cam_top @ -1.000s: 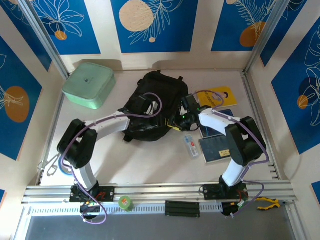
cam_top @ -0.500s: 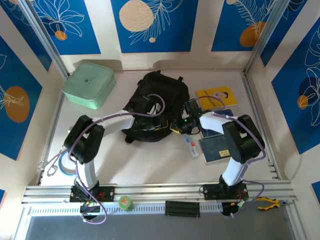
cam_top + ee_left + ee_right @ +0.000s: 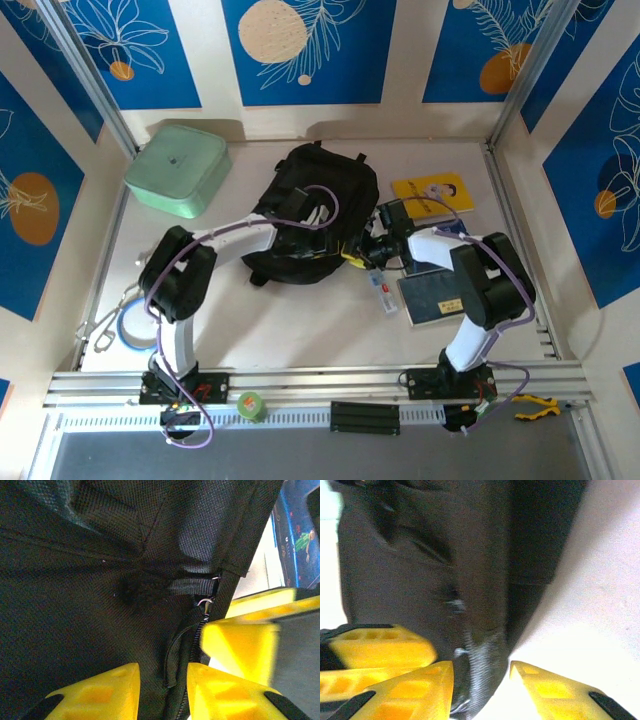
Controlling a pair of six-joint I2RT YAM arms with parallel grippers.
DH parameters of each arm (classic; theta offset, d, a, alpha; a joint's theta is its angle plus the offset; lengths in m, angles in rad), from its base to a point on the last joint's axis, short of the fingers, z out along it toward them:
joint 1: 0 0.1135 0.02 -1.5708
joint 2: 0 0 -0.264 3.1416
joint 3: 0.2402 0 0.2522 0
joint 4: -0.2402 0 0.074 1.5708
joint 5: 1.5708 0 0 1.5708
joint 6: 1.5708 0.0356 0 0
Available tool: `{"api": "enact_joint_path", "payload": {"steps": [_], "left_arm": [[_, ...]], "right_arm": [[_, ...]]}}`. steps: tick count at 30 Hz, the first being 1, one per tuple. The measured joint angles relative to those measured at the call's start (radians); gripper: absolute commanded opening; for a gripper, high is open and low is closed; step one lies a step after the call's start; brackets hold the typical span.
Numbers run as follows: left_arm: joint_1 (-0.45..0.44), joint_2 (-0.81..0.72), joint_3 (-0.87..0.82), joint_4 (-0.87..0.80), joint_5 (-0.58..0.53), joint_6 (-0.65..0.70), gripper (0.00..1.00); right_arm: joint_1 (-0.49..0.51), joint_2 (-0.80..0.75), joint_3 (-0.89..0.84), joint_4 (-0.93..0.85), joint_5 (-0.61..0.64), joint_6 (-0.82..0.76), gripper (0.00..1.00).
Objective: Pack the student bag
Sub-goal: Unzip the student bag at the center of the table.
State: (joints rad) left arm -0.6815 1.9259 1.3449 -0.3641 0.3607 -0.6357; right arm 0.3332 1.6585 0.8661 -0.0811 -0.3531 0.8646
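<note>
Overhead looks down; both wrist cameras closely share the student bag [image 3: 318, 190]

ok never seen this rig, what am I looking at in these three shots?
Two robot arms are bolted to the near table edge, each ending in a two-finger gripper with yellow fingers. The overhead picture looks down from behind them. The other two come from a camera on each wrist, looking along its own fingers.

On the table lie a black backpack, a mint-green box, a yellow book, a dark tablet-like slab and a small clear case.

Both grippers meet at the backpack's near-right edge. The left gripper straddles a strap by the zip; the right gripper straddles the zip edge. Both sets of jaws stand apart, with nothing clearly gripped.
</note>
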Motion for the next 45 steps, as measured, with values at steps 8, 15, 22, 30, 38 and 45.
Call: {"api": "enact_joint_path", "payload": {"steps": [8,15,22,30,38,45], "left_arm": [[-0.028,0.056,0.111,-0.092,-0.018,0.118,0.3],[-0.034,0.113,0.143,-0.135,-0.025,0.16,0.25],[-0.034,0.127,0.148,-0.135,-0.011,0.175,0.27],[-0.036,0.14,0.165,-0.138,-0.003,0.201,0.06],[-0.037,0.127,0.173,-0.177,-0.033,0.227,0.04],[-0.037,0.093,0.174,-0.2,-0.042,0.227,0.0]], "right_arm": [[-0.032,-0.032,-0.001,0.014,-0.021,-0.007,0.36],[-0.033,-0.034,-0.011,0.014,-0.021,-0.006,0.35],[-0.035,-0.034,-0.011,0.014,-0.02,-0.006,0.34],[-0.035,-0.042,-0.011,0.013,-0.01,-0.005,0.34],[-0.04,-0.064,-0.011,0.013,0.01,0.004,0.34],[-0.04,-0.064,-0.011,0.014,0.021,0.025,0.34]]}}
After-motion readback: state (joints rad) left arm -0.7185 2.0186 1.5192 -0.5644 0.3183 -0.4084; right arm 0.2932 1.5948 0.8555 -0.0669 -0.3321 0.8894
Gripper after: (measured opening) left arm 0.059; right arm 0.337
